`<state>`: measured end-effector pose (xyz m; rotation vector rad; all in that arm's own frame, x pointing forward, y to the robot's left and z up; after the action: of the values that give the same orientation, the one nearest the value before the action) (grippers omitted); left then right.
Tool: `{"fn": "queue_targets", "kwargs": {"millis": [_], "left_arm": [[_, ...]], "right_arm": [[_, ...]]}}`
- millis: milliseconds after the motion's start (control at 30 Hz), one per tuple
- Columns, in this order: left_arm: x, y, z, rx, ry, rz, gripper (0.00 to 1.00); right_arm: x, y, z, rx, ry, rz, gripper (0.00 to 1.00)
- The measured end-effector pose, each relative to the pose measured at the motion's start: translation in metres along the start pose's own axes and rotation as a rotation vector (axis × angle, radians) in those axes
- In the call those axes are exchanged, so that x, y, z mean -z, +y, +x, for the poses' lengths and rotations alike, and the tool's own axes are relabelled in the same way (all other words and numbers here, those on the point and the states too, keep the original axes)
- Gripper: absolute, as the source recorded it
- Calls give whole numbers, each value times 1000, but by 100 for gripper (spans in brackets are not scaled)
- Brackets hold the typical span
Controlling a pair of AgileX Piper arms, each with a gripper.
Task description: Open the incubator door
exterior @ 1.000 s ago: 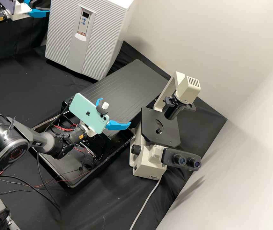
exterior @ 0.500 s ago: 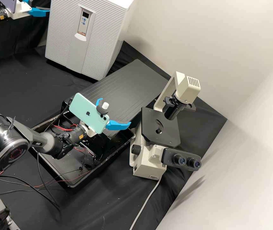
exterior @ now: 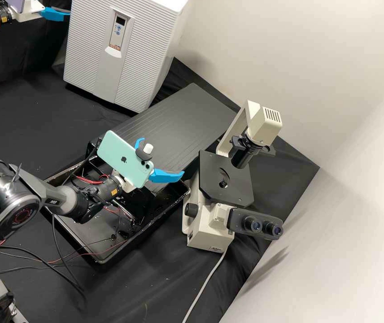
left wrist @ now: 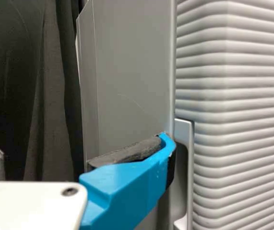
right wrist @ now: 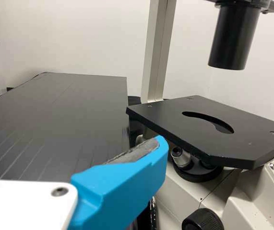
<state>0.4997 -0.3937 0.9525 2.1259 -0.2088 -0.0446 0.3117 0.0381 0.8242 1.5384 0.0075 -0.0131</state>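
In the high view the incubator [exterior: 89,49] stands at the back with its ribbed front door closed. At its left edge is my left gripper [exterior: 54,14], one blue finger partly hidden by the incubator. The left wrist view shows my left gripper [left wrist: 77,133] open, its fingers wide apart. One fingertip lies beside the recessed handle [left wrist: 189,158] at the edge of the ribbed door [left wrist: 242,105]; contact cannot be told. My right gripper [exterior: 163,156] is open above the black tray, left of the microscope; the right wrist view shows my right gripper [right wrist: 122,184] in front of the microscope stage.
A microscope [exterior: 210,224] stands at the right near the wall. A dark ribbed board [exterior: 178,116] slopes between it and the incubator. The black tray [exterior: 106,258] and loose cables lie below the right arm, and a green phone [exterior: 120,157] is mounted on that gripper.
My left gripper has shifted slightly right and up in the high view, its finger now further behind the incubator's edge. The right arm has kept still.
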Motion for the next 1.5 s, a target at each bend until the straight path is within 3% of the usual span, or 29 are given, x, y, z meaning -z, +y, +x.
{"fn": "queue_targets", "kwargs": {"millis": [100,133,333,533,933,1233,1500], "left_arm": [[1,2,2,2,-7,7,100],[1,3,2,5,-6,12,0],[2,2,2,6,0,7,0],[-10,-2,-4,8,16,-59,0],[-43,-1,-15,44,-23,-80,0],[-51,-4,-17,51,-35,-90,0],[-56,-9,-20,47,-31,-136,0]], "right_arm": [[0,0,0,0,0,0,100],[0,0,0,0,0,0,100],[0,0,0,0,0,0,100],[0,0,0,0,0,0,100],[0,0,0,0,0,0,100],[0,0,0,0,0,0,100],[0,0,0,0,0,0,100]]}}
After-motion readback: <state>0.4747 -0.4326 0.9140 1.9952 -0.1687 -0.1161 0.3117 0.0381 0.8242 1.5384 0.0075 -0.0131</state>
